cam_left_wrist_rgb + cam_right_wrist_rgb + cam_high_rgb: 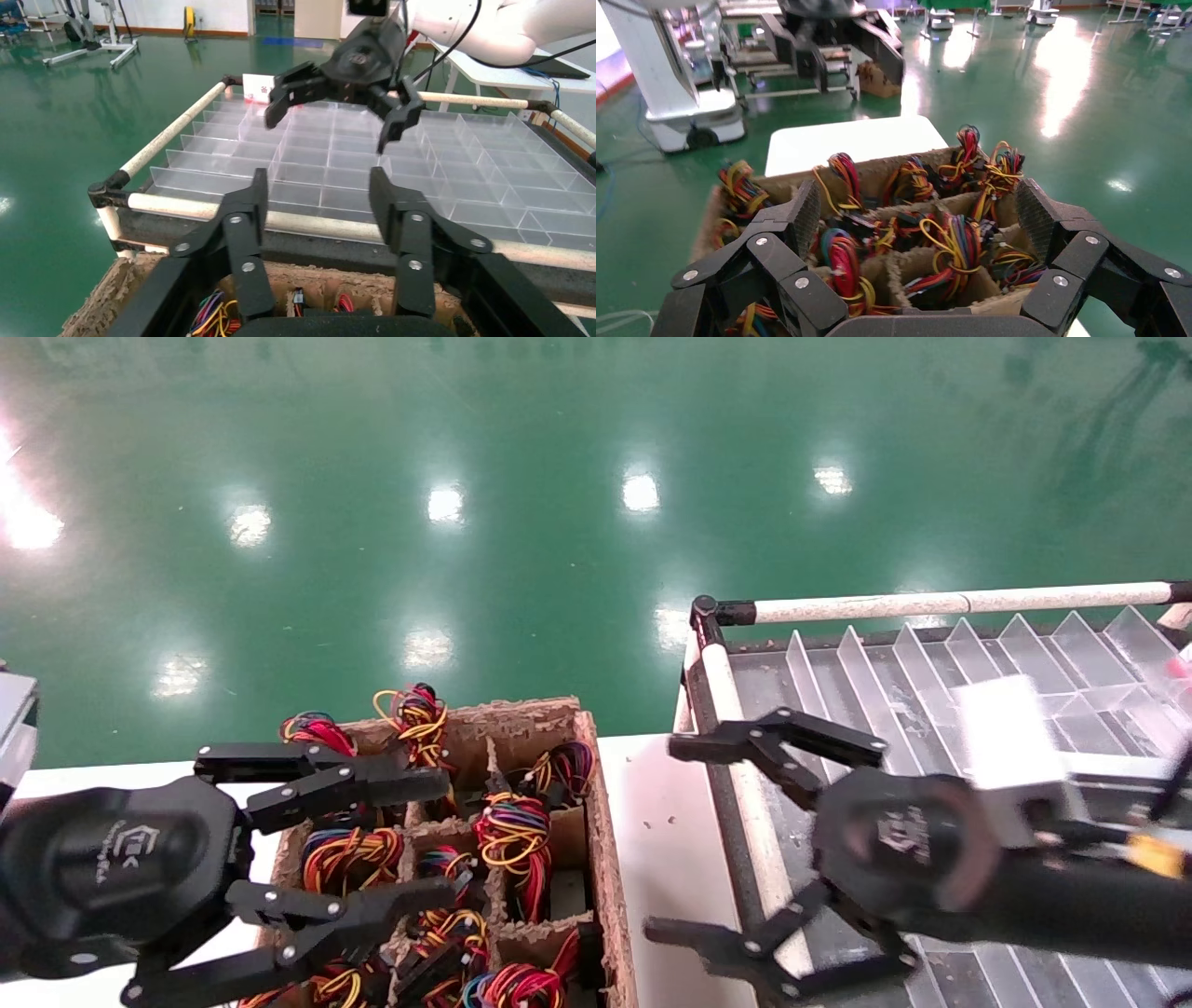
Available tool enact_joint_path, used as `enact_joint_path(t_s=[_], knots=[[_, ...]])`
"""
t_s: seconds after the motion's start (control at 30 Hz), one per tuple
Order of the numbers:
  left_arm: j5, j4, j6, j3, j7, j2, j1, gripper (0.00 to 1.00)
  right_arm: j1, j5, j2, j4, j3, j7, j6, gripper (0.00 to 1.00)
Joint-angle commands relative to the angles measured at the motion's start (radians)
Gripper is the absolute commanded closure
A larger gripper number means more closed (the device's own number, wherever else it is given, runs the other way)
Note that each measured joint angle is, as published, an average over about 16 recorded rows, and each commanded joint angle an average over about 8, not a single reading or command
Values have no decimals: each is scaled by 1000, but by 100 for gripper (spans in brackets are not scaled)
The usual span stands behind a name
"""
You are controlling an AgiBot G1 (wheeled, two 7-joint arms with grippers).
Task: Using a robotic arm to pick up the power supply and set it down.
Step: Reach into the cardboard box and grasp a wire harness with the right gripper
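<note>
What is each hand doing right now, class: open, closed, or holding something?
Left hand: open, holding nothing, over the cardboard box of wire bundles.
Right hand: open, holding nothing, over the edge of the clear divider tray.

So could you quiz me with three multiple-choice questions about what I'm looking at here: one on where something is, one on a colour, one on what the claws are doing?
1. Where is the left gripper?
A. over the cardboard box of wire bundles
B. over the clear divider tray
C. on the floor

2. What colour is the floor?
A. grey
B. green
C. white

3. How does the right gripper stand?
A. shut on a wire bundle
B. shut and empty
C. open and empty

Answers: 1 A, its fingers hang above the box's compartments. 2 B, glossy green reflecting lights. 3 C, its fingers are spread wide near the tray's white rail, holding nothing.
</note>
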Motion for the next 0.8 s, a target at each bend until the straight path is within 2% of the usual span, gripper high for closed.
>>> enact_joint_path(t_s=[0.03, 0.17, 0.2, 0.27, 0.43, 0.47, 0.5, 0.53, 0.8], knots=[[0, 0, 0, 0, 0, 0, 0, 100, 15, -26, -18, -17, -11, -13, 4, 0], [0, 0, 0, 0, 0, 0, 0, 100, 74, -90, -83, -88, -50, -48, -5, 0], [0, 0, 0, 0, 0, 0, 0, 100, 89, -108, -101, -111, -61, -59, -8, 3], [0, 0, 0, 0, 0, 0, 0, 100, 119, -144, -137, -160, -84, -84, -15, 20], [0, 0, 0, 0, 0, 0, 0, 100, 190, -231, -232, -304, -141, -164, -35, 83], [0, 0, 0, 0, 0, 0, 0, 100, 203, -246, -251, -334, -151, -181, -40, 92], [0, 0, 0, 0, 0, 0, 0, 100, 215, -258, -268, -363, -161, -198, -44, 97], [0, 0, 0, 0, 0, 0, 0, 100, 227, -270, -286, -392, -170, -215, -47, 100], [0, 0, 0, 0, 0, 0, 0, 100, 302, -331, -394, -607, -219, -348, -54, 100]])
